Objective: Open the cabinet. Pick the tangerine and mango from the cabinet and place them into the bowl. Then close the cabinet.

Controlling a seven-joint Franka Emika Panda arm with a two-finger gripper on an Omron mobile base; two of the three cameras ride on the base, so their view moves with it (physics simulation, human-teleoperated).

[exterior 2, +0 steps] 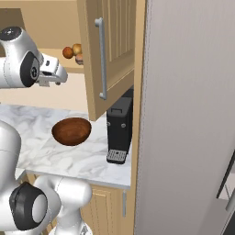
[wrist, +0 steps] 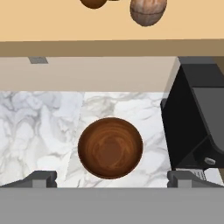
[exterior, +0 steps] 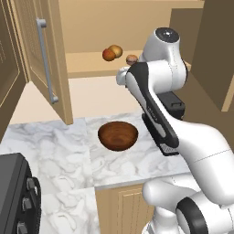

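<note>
In the upper half of the left base view, the light tan wall cabinet (exterior: 91, 64) stands open, its left door (exterior: 45, 59) swung out at the upper left with a long silver bar handle (exterior: 45, 59). On its shelf, top centre, sit an orange tangerine (exterior: 109, 55), a yellowish mango (exterior: 116, 50) touching it from behind, and a pale brownish fruit (exterior: 131, 59) just to the right. The dark wooden bowl (exterior: 118, 135) rests empty at frame centre on the marble counter (exterior: 59, 151); the white arm (exterior: 155, 91) rises at right.

In the right base view, the other cabinet door (exterior 2: 110, 50) hangs open at top centre, the fruit at upper left, the bowl at centre left, and a black appliance (exterior 2: 120, 128) beside it.

In the hand view, the gripper (wrist: 112, 179) spreads wide and empty, its fingertips (wrist: 41, 178) at the bottom corners flanking the bowl (wrist: 110, 148) at lower centre; the shelf edge runs across the top.
</note>
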